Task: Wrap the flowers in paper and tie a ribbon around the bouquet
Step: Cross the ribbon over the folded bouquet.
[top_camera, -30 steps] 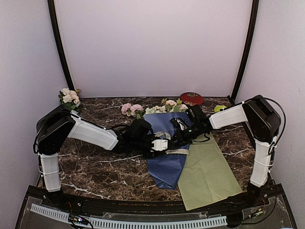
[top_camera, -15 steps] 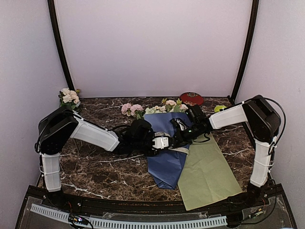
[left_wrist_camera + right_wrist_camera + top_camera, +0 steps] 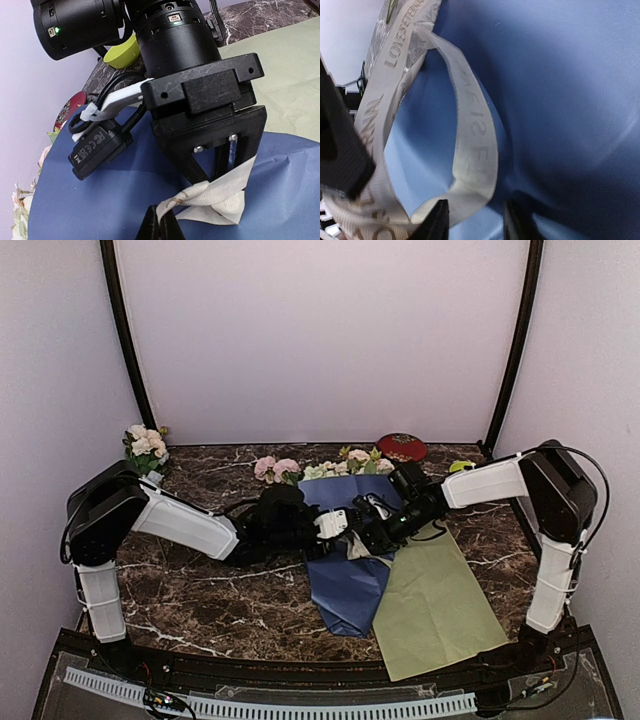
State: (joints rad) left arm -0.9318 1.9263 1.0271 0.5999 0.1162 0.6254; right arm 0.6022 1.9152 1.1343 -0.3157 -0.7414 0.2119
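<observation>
Ribbon, beige-cream satin band with dark lettering: pinched in clenched left gripper; loop beside right gripper, jaws parted. Navy blue paper sheet beneath both.

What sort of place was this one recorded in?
Probably a lab recording booth rather than a florist's: plain pale walls close in a marble-patterned table, the left arm and right arm stand at its near edge, and the flowers and blue paper lie there as props.
</observation>
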